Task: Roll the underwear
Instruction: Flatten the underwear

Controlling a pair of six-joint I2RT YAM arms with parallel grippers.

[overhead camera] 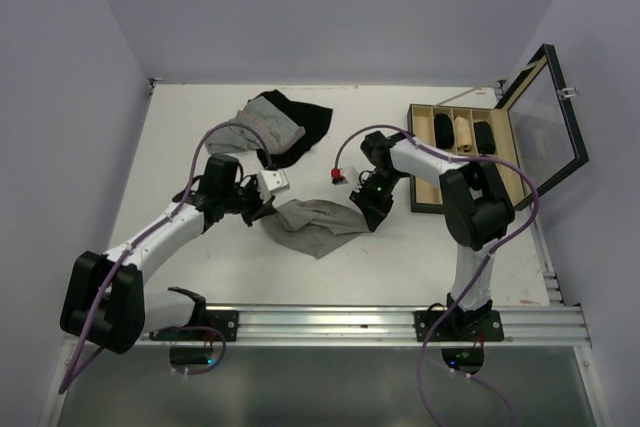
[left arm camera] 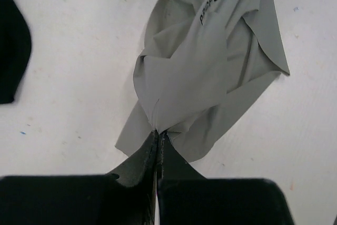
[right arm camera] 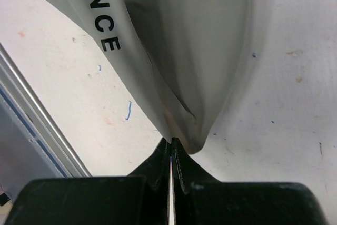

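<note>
Underwear [overhead camera: 315,225] lies crumpled in the middle of the table [overhead camera: 190,127], strung between my two grippers, long axis running left to right. Left gripper [left arm camera: 158,133] clenched on its left corner, right gripper [right arm camera: 171,140] clenched on its right edge (cloth fans away from both tips). Neither arm is nearer. My guess: flatten it before rolling.
</note>
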